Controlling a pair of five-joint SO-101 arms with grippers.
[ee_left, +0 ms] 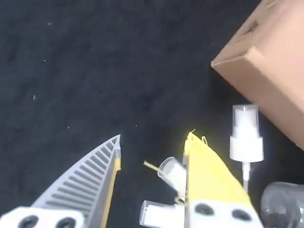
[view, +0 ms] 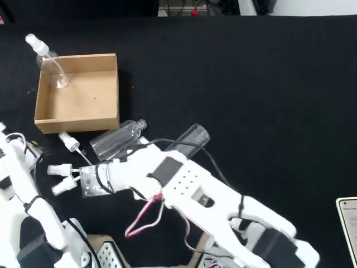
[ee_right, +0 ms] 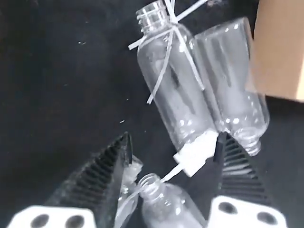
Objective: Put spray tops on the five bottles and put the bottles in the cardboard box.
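The cardboard box [view: 75, 92] stands at the back left, and one bottle with a spray top [view: 47, 61] leans in its far corner. Open clear bottles lie on the black table: one [view: 117, 139] beside the box, another [view: 189, 137] further right. My right gripper [view: 95, 180] is open over a third bottle [ee_right: 166, 199], whose neck lies between the fingers. Two bottles [ee_right: 175, 90] [ee_right: 232, 90] lie ahead of the right gripper [ee_right: 173, 137]. Loose spray tops [view: 70, 142] [view: 58, 168] [view: 64, 185] lie nearby. My left gripper [ee_left: 154, 137] is open above spray tops [ee_left: 246, 135] [ee_left: 173, 173].
The left arm [view: 22, 184] stands at the front left edge. The box corner [ee_left: 266, 61] is close to the left gripper. A flat device [view: 348, 215] lies at the table's right edge. The black cloth spreads wide on the right half.
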